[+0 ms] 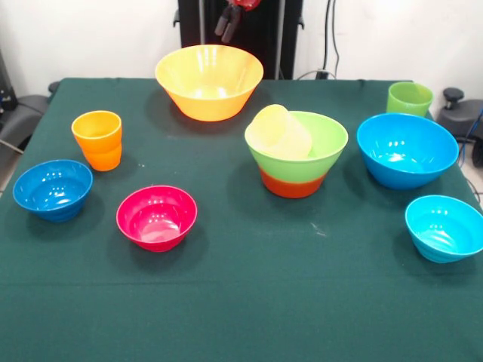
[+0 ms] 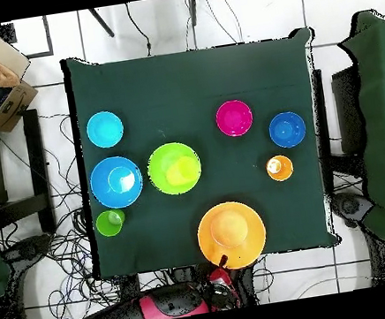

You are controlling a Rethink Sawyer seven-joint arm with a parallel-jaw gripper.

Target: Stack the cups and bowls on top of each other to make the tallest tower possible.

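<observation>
Tower (image 1: 296, 154) stands mid-desk: light green bowl (image 1: 302, 162) nested in orange-red bowl (image 1: 293, 184), pale yellow cup (image 1: 280, 132) lying tilted inside. Big blue bowl (image 1: 407, 150) just beside it; big yellow-orange bowl (image 1: 209, 81) behind. Tool (image 1: 229, 24) drawn back at the desk (image 1: 241, 294) far edge, holding nothing; finger spread cannot be told.

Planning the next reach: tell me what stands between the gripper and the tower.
The yellow-orange bowl sits just in front of the gripper, largely on the line to the tower. Past it, only bare cloth lies before the tower.
</observation>
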